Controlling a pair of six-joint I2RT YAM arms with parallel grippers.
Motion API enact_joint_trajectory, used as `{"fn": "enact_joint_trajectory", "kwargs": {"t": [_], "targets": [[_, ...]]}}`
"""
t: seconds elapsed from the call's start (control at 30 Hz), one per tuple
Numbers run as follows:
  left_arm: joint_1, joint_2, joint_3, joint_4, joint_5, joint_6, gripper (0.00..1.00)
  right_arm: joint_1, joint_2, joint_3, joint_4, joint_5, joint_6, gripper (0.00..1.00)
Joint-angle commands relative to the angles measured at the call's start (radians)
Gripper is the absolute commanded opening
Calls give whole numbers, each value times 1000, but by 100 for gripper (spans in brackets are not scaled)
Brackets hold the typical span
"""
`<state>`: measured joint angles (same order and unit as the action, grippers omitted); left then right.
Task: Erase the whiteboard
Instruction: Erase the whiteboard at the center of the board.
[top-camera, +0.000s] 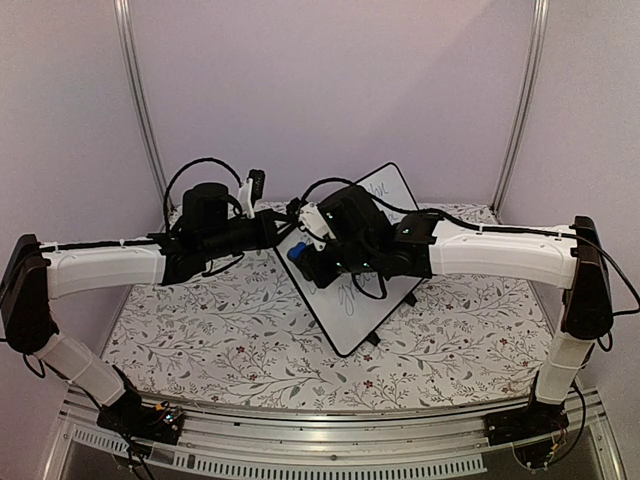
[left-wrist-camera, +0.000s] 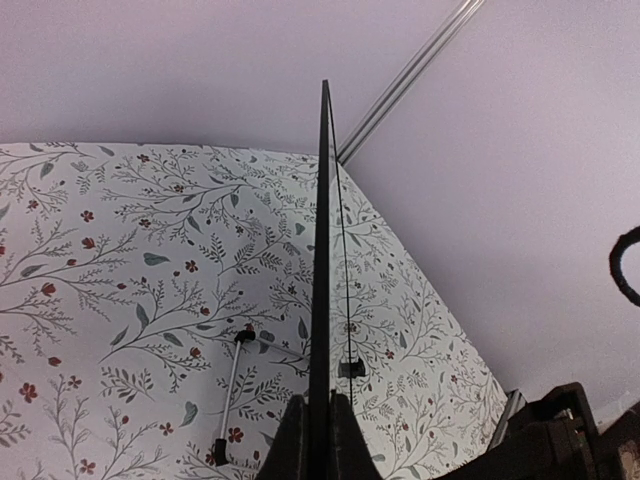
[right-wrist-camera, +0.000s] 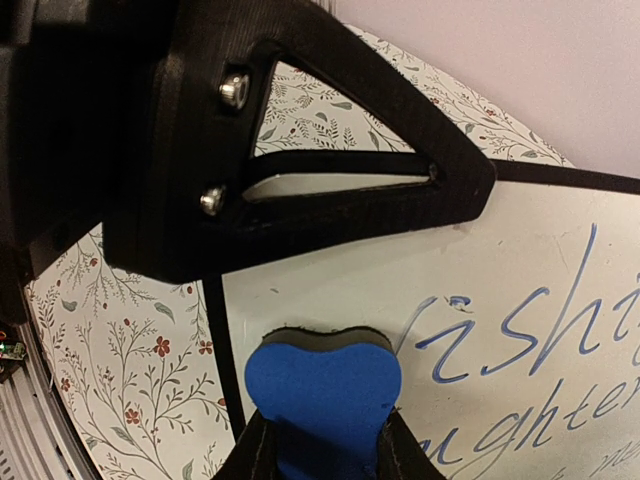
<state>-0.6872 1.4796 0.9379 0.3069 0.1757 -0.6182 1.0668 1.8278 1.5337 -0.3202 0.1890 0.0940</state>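
The whiteboard (top-camera: 352, 318) stands tilted at mid-table, with blue cursive writing (right-wrist-camera: 520, 330) on its face. My left gripper (top-camera: 283, 232) is shut on its upper left rim. In the left wrist view the board shows edge-on as a black rim (left-wrist-camera: 324, 200) pinched between the fingers of that gripper (left-wrist-camera: 320, 440). My right gripper (top-camera: 300, 255) is shut on a blue eraser (right-wrist-camera: 325, 395) and presses it against the white face (right-wrist-camera: 330, 280), near the board's left rim and left of the writing. The left gripper's black finger (right-wrist-camera: 300, 180) shows just above the eraser.
A floral tablecloth (top-camera: 200, 330) covers the table. Under the board shows a thin stand leg (left-wrist-camera: 230, 390) with black ends. Metal frame posts (top-camera: 140, 100) (top-camera: 525, 100) rise at the back against lilac walls. A metal rail (top-camera: 330, 440) runs along the near edge.
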Motion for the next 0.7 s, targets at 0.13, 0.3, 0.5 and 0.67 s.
{"fn": "enact_joint_trajectory", "kwargs": {"t": [0.13, 0.3, 0.5, 0.67], "targets": [[-28, 7, -13, -47, 41, 35, 0, 2, -11, -13, -8, -1, 6, 18], [-28, 10, -13, -46, 42, 34, 0, 2, 6, 26, -14, 2, -8, 18], [-28, 11, -14, -45, 40, 33, 0, 2, 27, 78, -28, 17, -36, 18], [-28, 11, -12, -44, 45, 31, 0, 2, 33, 78, -37, 20, -46, 18]]}}
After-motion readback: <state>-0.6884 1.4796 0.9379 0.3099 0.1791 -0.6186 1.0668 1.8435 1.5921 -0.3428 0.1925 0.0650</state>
